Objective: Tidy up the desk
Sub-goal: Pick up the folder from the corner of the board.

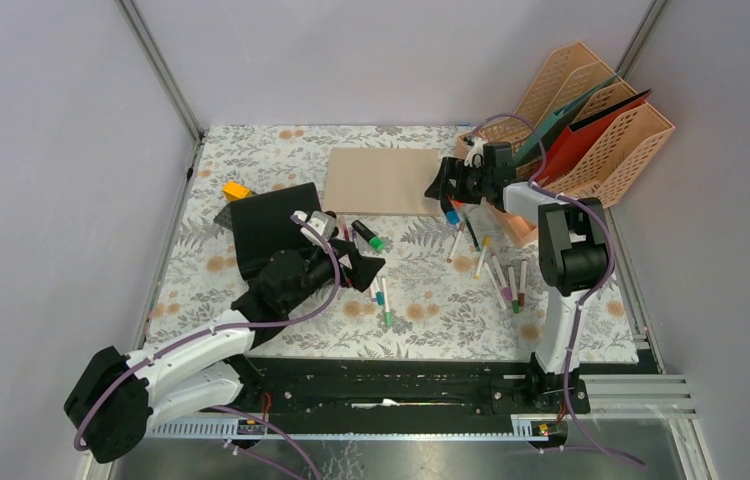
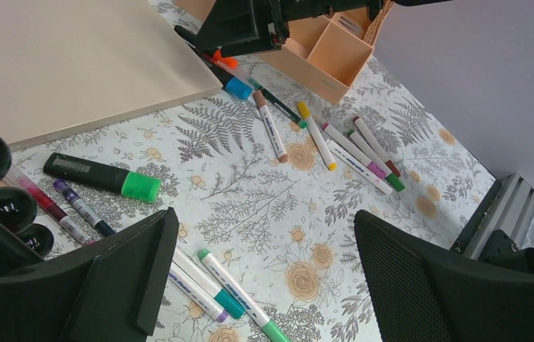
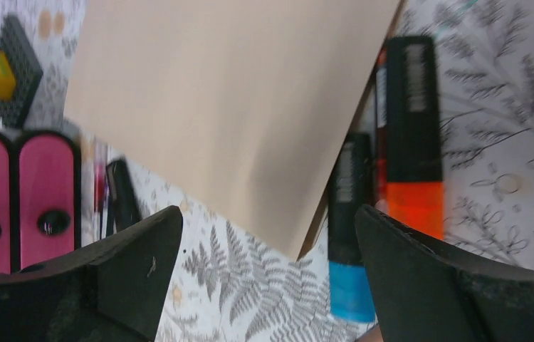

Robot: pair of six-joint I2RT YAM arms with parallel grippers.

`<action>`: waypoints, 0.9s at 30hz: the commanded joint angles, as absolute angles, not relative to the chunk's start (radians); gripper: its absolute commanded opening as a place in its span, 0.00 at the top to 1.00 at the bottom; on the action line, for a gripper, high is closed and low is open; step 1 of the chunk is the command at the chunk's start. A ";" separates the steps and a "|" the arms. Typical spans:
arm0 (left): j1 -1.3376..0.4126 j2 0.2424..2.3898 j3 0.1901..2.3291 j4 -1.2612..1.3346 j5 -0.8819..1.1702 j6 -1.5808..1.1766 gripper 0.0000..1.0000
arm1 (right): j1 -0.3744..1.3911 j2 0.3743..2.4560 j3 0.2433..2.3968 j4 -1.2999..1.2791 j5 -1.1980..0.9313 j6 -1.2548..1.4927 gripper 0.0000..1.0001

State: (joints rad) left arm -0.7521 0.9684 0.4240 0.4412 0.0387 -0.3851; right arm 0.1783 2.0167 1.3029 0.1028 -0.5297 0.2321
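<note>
The flat bench (image 1: 431, 300), clothed in pale fern-and-flower print, spreads between lilac-grey walls (image 1: 51, 150), with the black slotted rail (image 1: 421, 385) at 6 o'clock. A tan rectangular board (image 1: 381, 180) lies at 12 o'clock and peach lattice file racks (image 1: 601, 130) stand at 2. The left pincer (image 2: 260, 239) and right pincer (image 3: 268, 221) both gape empty above scattered marker pens (image 1: 501, 275).

Robot lab cell, dressed as an office desk (image 1: 431, 310).
Walled by plain grey panels (image 1: 51, 150) on aluminium posts (image 1: 161, 70); black slotted rail (image 1: 391, 385) at 6 o'clock, peach file racks (image 1: 611, 150) at 1 o'clock, scattered markers (image 1: 499, 275) toward 3 o'clock.
</note>
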 commanded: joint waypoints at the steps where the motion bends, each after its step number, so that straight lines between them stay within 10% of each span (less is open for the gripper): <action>1: -0.747 0.932 0.437 0.440 0.005 -0.380 0.01 | 0.180 2.050 1.364 0.232 -0.420 0.380 0.03; 27: -0.746 0.901 0.408 0.455 0.011 -0.383 0.01 | 0.188 2.154 1.370 0.210 -0.589 0.530 0.37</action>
State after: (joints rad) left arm -0.7513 0.9237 0.4149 0.4122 0.0196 -0.3820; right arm 0.1833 2.1170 1.3415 0.1936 -0.5308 0.4725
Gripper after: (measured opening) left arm 0.987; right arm 0.635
